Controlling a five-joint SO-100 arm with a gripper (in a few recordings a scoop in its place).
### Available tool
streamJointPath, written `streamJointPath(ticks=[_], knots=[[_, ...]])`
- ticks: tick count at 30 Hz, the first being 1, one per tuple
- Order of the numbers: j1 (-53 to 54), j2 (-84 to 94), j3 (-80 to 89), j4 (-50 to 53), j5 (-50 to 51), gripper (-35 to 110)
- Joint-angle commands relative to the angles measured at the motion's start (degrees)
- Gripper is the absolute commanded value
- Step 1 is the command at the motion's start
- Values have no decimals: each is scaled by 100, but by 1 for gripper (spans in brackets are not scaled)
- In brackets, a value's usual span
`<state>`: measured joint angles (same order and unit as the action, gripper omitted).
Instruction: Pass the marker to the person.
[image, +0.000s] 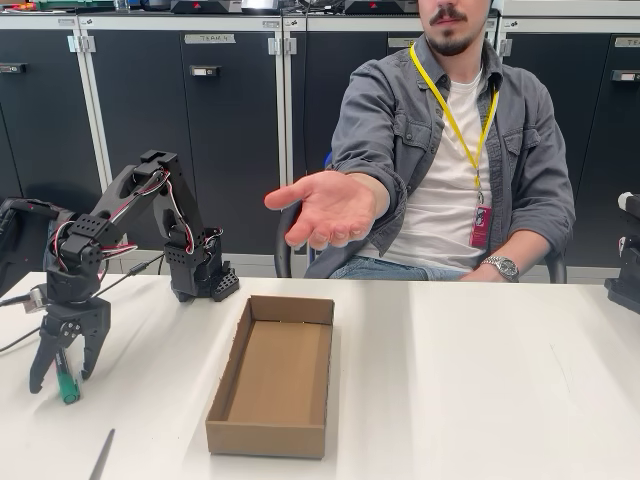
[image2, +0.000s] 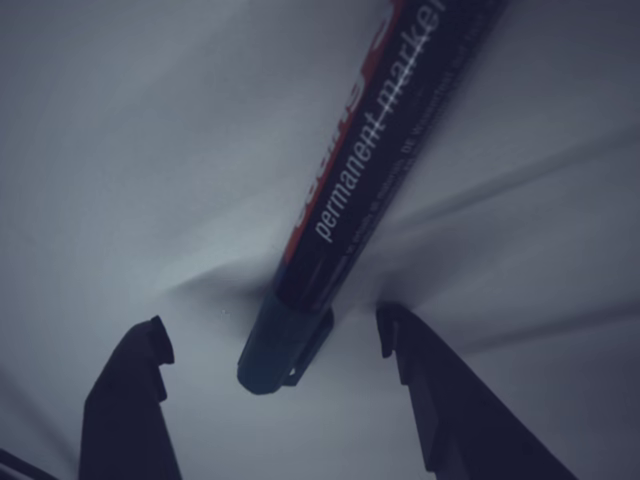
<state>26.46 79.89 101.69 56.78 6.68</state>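
Note:
The marker (image: 68, 390) lies on the white table at the far left in the fixed view, where its green end shows between the fingers. My gripper (image: 60, 381) points down over it, open, one finger on each side. In the wrist view the marker (image2: 370, 180), black with a red band and white lettering, runs from the upper right down to its capped end between my dark fingertips (image2: 130, 400). The gripper (image2: 270, 322) is not closed on it. The person (image: 450, 150) sits behind the table and holds an open hand (image: 325, 208) palm up above the table's far edge.
An open, shallow cardboard box (image: 272, 375) sits in the middle of the table, between my gripper and the person's hand. A thin grey stick (image: 102, 455) lies at the front left. The arm's base (image: 200, 275) stands at the back left. Dark equipment (image: 628, 270) sits at the right edge.

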Motion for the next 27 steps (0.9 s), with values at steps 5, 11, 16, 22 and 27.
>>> streamJointPath(ticks=[5,11,16,22,27], knots=[[-35,-141,-404,686,510,47],[0,-325,-501,896,650,47],[35,-571,-747,1116,721,47],[79,-861,-1081,606,738,36],[79,-967,-1125,-387,826,30]])
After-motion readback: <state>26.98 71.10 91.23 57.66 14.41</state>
